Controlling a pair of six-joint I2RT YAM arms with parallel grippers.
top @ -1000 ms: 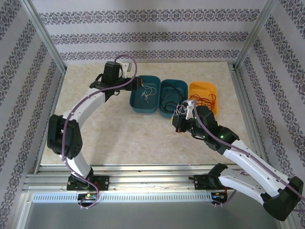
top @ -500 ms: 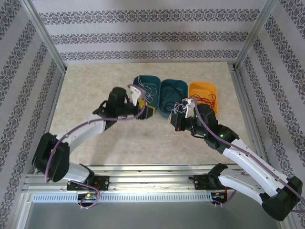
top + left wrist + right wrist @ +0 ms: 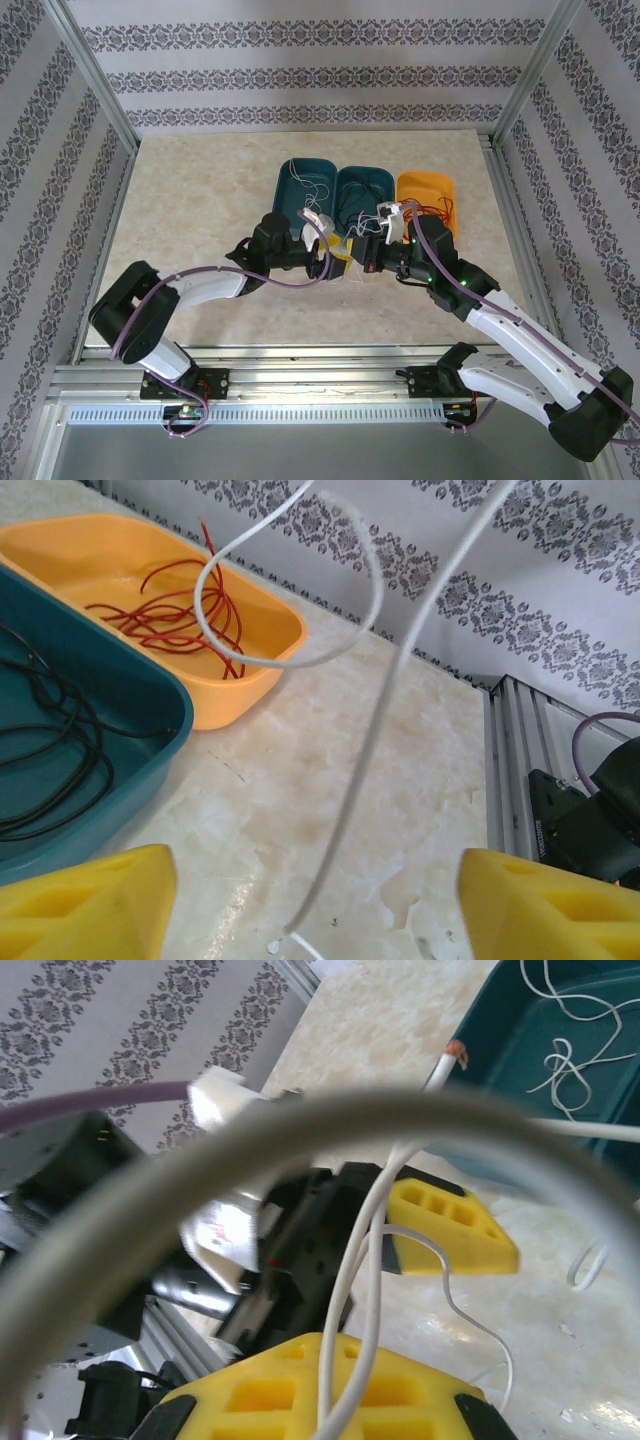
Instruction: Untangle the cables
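white cable point(image 3: 372, 730) hangs in a loose loop over the table point(image 3: 430, 810), between the left gripper's point(image 3: 315, 910) wide-apart fingers and clear of both. right gripper point(image 3: 368, 258) is closed, holding it up. white strands point(image 3: 308, 190) lie in the left teal bin point(image 3: 300, 160), black cables point(image 3: 50, 770) in the middle bin point(image 3: 175, 725), red cables point(image 3: 170, 610) in the orange bin point(image 3: 275, 645).

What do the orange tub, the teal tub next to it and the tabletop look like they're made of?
Orange tub: probably moulded plastic; smooth, uniform colour, rounded rim. Teal tub: likely the same plastic, with a slight sheen. Tabletop: cream marble pattern, glossy with reflections; stone or printed laminate, can't tell.
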